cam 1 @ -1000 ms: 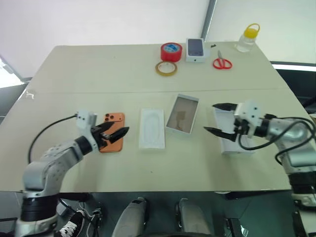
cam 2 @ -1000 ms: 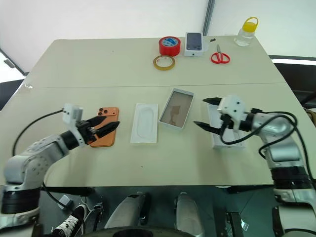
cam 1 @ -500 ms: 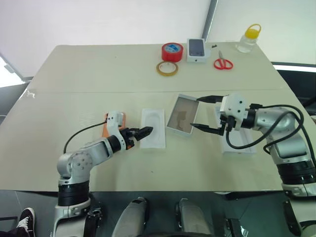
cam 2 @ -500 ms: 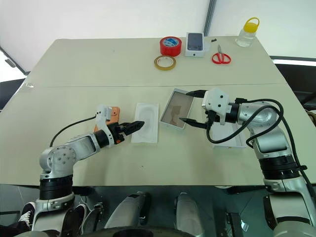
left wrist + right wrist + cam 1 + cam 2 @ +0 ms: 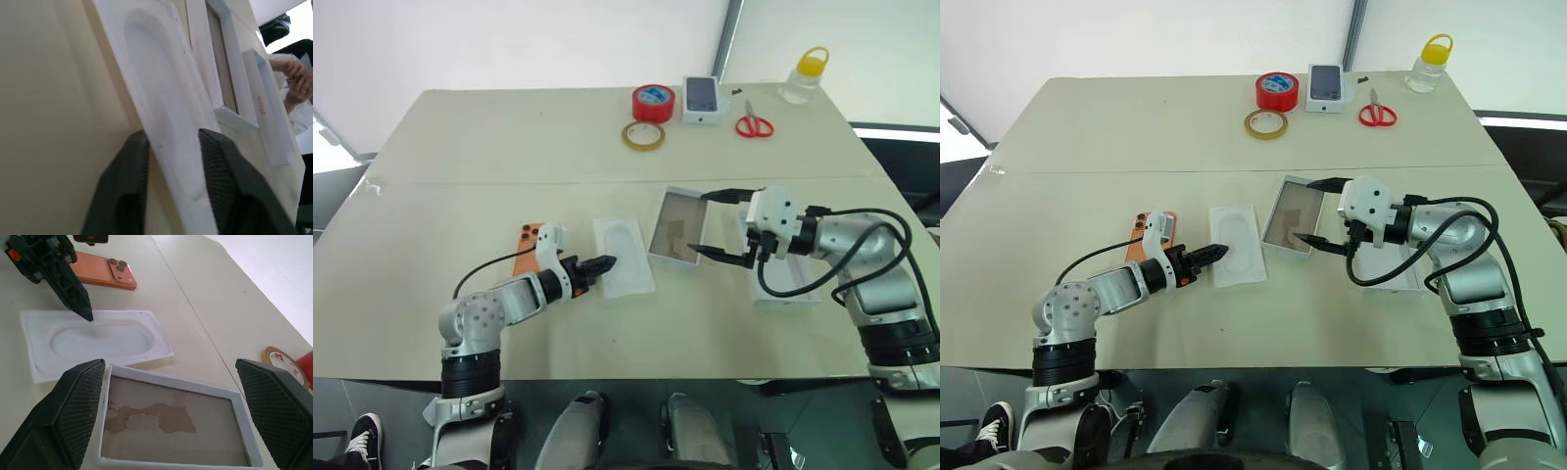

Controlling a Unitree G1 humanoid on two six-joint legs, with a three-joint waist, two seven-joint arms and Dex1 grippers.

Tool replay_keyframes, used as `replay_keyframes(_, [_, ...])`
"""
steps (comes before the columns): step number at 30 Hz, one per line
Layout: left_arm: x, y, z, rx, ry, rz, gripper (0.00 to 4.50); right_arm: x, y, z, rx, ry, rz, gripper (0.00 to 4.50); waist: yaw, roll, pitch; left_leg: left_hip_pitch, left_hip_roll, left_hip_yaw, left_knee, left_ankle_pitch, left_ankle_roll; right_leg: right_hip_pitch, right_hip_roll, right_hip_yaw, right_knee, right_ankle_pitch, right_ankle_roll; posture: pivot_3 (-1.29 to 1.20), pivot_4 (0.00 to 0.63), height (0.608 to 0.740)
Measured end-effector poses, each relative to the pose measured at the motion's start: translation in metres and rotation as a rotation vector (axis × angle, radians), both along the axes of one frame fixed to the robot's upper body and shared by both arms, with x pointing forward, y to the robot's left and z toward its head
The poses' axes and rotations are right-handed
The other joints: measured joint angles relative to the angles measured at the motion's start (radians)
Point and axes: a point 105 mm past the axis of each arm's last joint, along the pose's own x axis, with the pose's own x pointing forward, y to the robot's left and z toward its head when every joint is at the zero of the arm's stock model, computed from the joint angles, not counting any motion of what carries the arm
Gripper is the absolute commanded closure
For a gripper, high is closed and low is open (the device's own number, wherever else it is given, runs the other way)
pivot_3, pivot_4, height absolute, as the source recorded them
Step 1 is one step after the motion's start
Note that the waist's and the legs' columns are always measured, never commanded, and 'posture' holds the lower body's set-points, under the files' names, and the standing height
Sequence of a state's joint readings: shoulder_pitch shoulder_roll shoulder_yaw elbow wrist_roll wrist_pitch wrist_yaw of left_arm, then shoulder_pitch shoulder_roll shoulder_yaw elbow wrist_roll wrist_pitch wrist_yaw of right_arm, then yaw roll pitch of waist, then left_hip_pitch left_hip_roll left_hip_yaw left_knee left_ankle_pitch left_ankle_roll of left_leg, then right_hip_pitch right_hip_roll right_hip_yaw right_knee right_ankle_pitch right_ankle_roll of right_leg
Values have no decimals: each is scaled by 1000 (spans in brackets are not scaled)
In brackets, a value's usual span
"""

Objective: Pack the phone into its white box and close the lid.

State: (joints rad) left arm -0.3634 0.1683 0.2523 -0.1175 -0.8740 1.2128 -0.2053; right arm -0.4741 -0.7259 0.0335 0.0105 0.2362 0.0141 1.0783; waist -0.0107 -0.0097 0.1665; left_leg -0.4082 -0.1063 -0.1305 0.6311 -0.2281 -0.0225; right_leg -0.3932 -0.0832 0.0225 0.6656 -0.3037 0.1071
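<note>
A beige table (image 5: 509, 147) is seen before a white wall. The phone (image 5: 1152, 233) lies at nine o'clock. The left gripper (image 5: 168, 147) is pinched on the white insert (image 5: 625, 257); the right gripper (image 5: 722, 225) is spread wide, empty, over the white box (image 5: 677, 226). The lid (image 5: 793, 284) lies at three o'clock. Its orange lettering cannot be read.

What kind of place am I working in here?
Probably a packing or craft workbench: a plain beige table with tape rolls, scissors and a bottle at the far edge.
</note>
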Motion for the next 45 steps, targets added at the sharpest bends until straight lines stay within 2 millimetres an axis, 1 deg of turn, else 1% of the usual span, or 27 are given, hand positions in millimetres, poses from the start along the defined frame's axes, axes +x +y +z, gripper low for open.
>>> replay_keyframes(2, [0,-3,2,-18,-2,-3,4479,0,0,0,1,-1,-2,0,0,0,0,0,0,0,0,0,0,0,0,0,0,0,0,0,150,740])
replay_keyframes(7, [0,-2,0,-18,7,6,4479,1,0,-1,-7,-7,-10,0,-2,0,0,0,0,0,0,0,0,0,0,0,0,0,0,0,150,740])
replay_keyframes(10, [1,2,2,-40,11,25,4479,1,3,-5,5,15,-12,0,-2,0,0,0,0,0,0,0,0,0,0,0,0,0,0,0,150,740])
replay_keyframes(12, [3,11,7,-50,6,52,4479,-5,10,-19,2,60,10,0,-2,0,0,0,1,0,0,0,0,0,1,0,0,0,0,0,150,740])
replay_keyframes(14, [8,25,13,-35,-10,92,4479,-10,18,-37,-29,103,32,0,-3,0,0,0,0,0,0,1,-1,-1,1,0,0,0,0,0,150,740])
replay_keyframes(16, [15,40,26,-32,-45,135,4479,-8,28,-50,-61,112,31,0,-5,0,0,0,0,0,0,1,-2,-1,1,0,1,0,0,0,150,740])
replay_keyframes(17, [17,44,32,-31,-65,144,4479,-6,32,-54,-72,114,27,0,-4,0,0,0,0,0,0,2,-3,-1,1,0,1,0,0,0,150,740])
replay_keyframes(19, [18,47,40,-28,-91,142,4479,4,35,-59,-137,111,10,0,-3,0,0,0,0,0,0,2,-3,-1,1,0,1,0,0,0,150,740])
replay_keyframes(23, [17,46,39,-32,-83,137,4479,17,30,-67,-199,153,-35,0,1,-1,1,-1,0,0,0,2,-3,-1,1,0,0,0,0,0,150,740])
replay_keyframes(25, [17,46,39,-32,-86,139,4500,21,30,-74,-193,216,-50,559,-1,-2,1,-1,0,0,0,2,-3,-1,1,0,0,0,0,0,150,740])
replay_keyframes(26, [17,44,40,-36,-88,141,4500,21,31,-78,-188,255,-51,933,-1,-1,1,-1,0,0,0,2,-3,-1,1,0,0,0,0,0,150,740])
replay_keyframes(28, [16,42,41,-46,-90,137,4500,18,34,-83,-177,317,-35,1858,-2,-2,1,-1,0,-1,0,2,-3,-1,1,0,0,0,0,0,150,740])
replay_keyframes(31, [17,42,44,-58,-93,142,4500,14,35,-87,-188,355,-11,3551,-4,-1,1,-1,0,0,0,2,-3,-1,1,0,1,0,0,0,150,740])
replay_keyframes(33, [18,46,45,-50,-95,153,4500,14,36,-86,-188,357,-10,4443,-4,-1,1,-1,0,0,0,2,-3,-1,1,0,1,0,0,0,150,740])
replay_keyframes(36, [20,50,51,-36,-119,165,4500,12,39,-86,-186,363,11,4443,-3,-1,1,-1,0,0,0,2,-4,-1,1,0,1,0,0,0,150,740])
replay_keyframes(37, [21,50,56,-47,-131,165,4500,10,43,-83,-173,363,29,4443,-3,-1,1,-1,0,0,0,2,-3,-1,1,0,1,0,0,0,150,740])
replay_keyframes(39, [22,46,67,-83,-153,150,4500,2,56,-76,-150,348,81,4443,-2,-2,1,-1,0,-1,0,2,-4,-2,1,0,1,0,0,0,150,740])
replay_keyframes(42, [23,38,82,-129,-185,118,4500,-14,78,-70,-117,341,163,4443,-4,-2,1,-1,0,-1,0,2,-4,-1,1,0,1,0,0,0,150,740])
replay_keyframes(43, [23,36,87,-146,-190,106,4500,-20,85,-71,-110,346,189,4443,-3,-2,0,-1,0,-1,0,2,-4,-1,1,0,1,0,0,0,150,740])
replay_keyframes(45, [24,37,91,-183,-189,106,4500,-31,95,-77,-107,364,226,4443,-4,-2,0,-1,0,-1,0,2,-4,-2,1,0,1,0,0,0,150,740])
